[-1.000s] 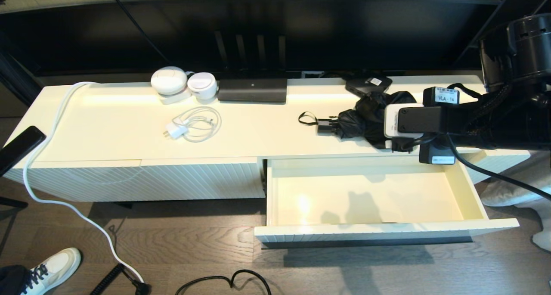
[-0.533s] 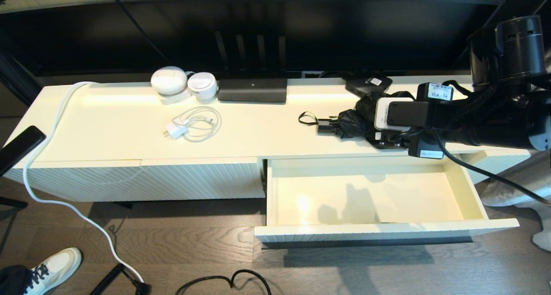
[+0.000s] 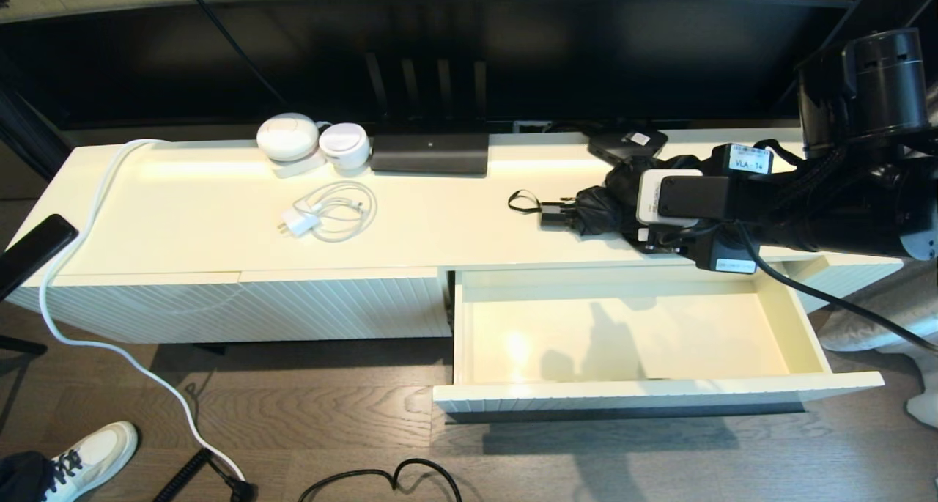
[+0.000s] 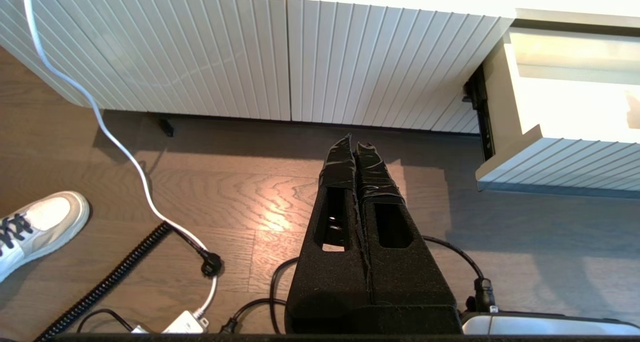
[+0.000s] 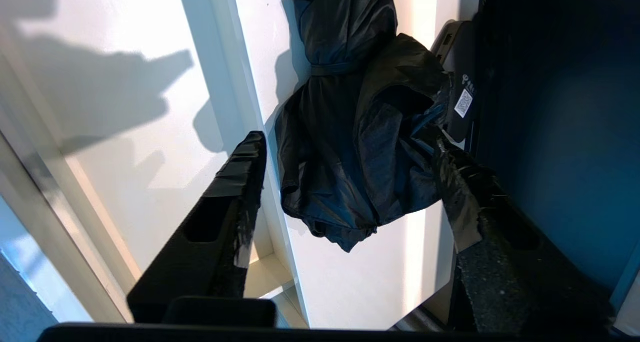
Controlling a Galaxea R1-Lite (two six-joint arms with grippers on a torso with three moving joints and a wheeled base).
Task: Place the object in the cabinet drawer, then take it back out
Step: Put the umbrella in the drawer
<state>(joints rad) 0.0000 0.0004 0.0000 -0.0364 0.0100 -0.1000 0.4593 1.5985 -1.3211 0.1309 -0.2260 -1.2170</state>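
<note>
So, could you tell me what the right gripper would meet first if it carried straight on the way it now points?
Most likely the black umbrella: it lies on the cabinet top between the open fingers of the right gripper. How near is unclear.

Home living room, low cream media cabinet (image 3: 220, 231), wood floor (image 3: 330, 429)

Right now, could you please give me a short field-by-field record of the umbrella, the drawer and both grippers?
umbrella: lying on the cabinet top, behind the drawer
drawer: pulled out, nothing inside
right gripper: open, fingers either side of the umbrella's fabric
left gripper: shut, parked low over the floor in front of the cabinet
charger: on the cabinet top, left of the umbrella
</note>
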